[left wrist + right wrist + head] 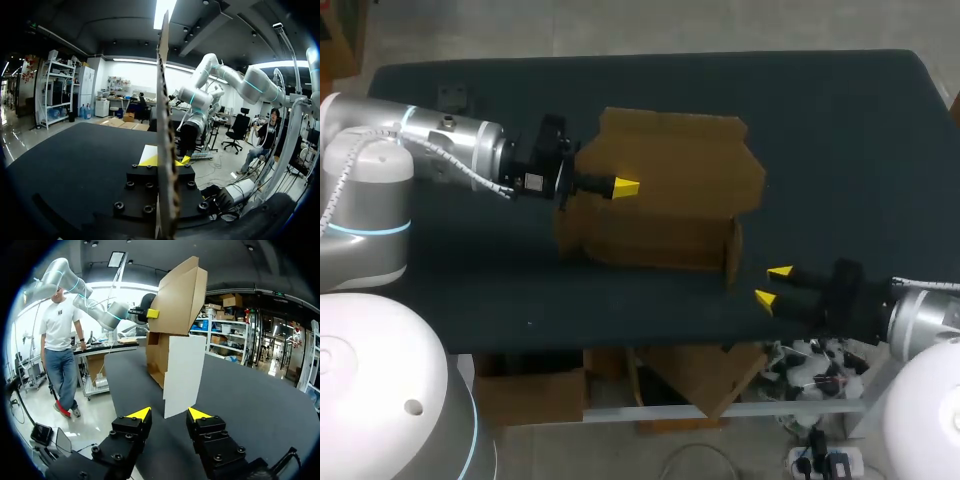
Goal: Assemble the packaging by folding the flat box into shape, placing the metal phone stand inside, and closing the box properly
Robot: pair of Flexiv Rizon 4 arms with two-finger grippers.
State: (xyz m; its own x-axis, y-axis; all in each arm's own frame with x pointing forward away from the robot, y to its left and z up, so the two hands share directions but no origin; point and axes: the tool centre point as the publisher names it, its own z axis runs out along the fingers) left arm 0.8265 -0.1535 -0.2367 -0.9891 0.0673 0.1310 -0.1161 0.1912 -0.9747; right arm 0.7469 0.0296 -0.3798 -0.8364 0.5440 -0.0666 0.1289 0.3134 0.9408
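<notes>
Your left hand [623,187] is clenched on an upright panel [165,125] of the box [665,200], one yellow tip on each face of the board. Your right hand [772,285] is released and carries nothing. It waits at the near right, just short of the box's side flap [184,375], which stands ahead of its spread fingers without touching them.

The box sits mid-surface, half raised. Some walls are up and creased, but the top gapes, the flaps splay and no seam is tucked. The folding looks partly done. The phone stand shows in none of the views, so judge loading and closing as not yet begun.

The box is brown corrugated cardboard, matte and stiff, and its cut edge shows ragged fluting in the left wrist view. The side flap's face reads pale and smooth from the right wrist view. The panels are flat with angled, notched corners. The surface [840,130] is dark, dull and cloth-like, likely to give the box some grip.
</notes>
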